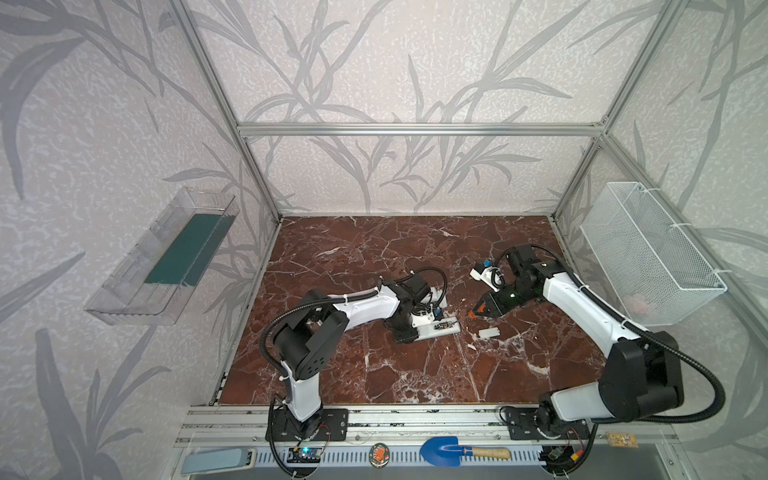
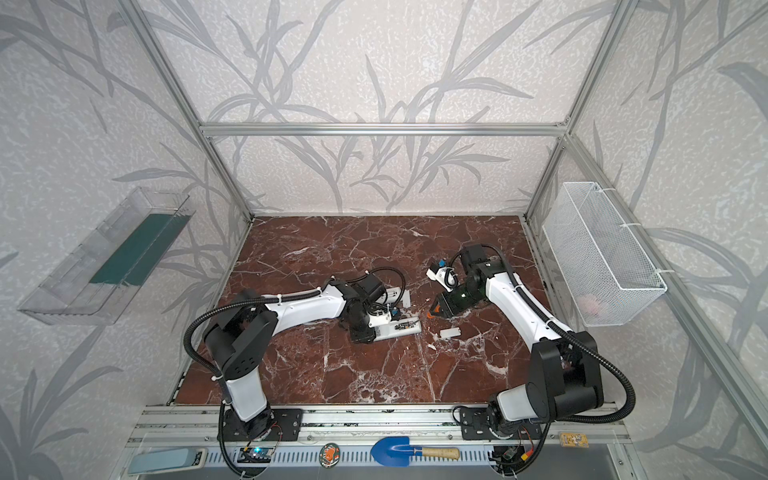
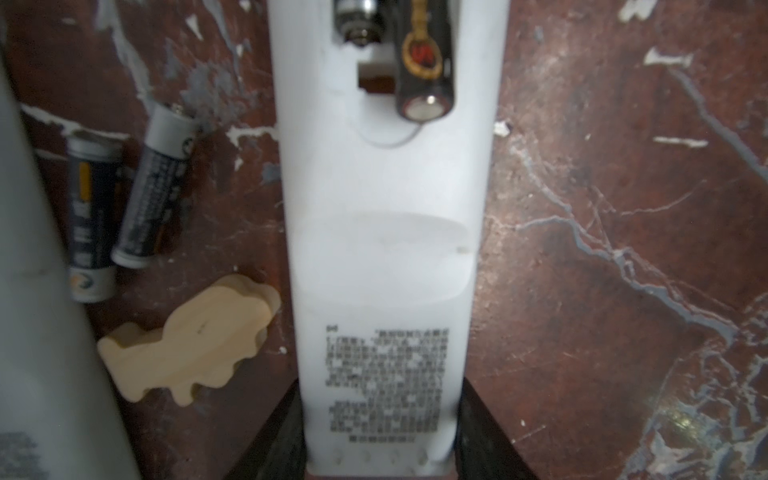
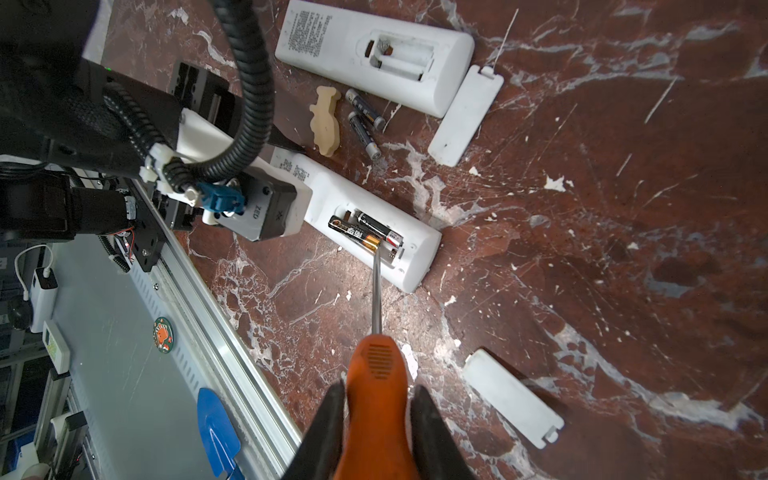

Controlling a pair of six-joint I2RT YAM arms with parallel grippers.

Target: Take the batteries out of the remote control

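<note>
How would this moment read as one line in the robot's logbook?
left gripper: shut on remote | right gripper: shut on screwdriver | tip: at batteries in remote's open compartment | loose batteries: two on table

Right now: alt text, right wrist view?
The right gripper clamps an orange-handled screwdriver whose tip sits against one of two batteries in an open white remote, held at its far end by the left gripper. Nearby lie a second, empty remote, two loose batteries, a wooden animal cutout and two covers.
</note>
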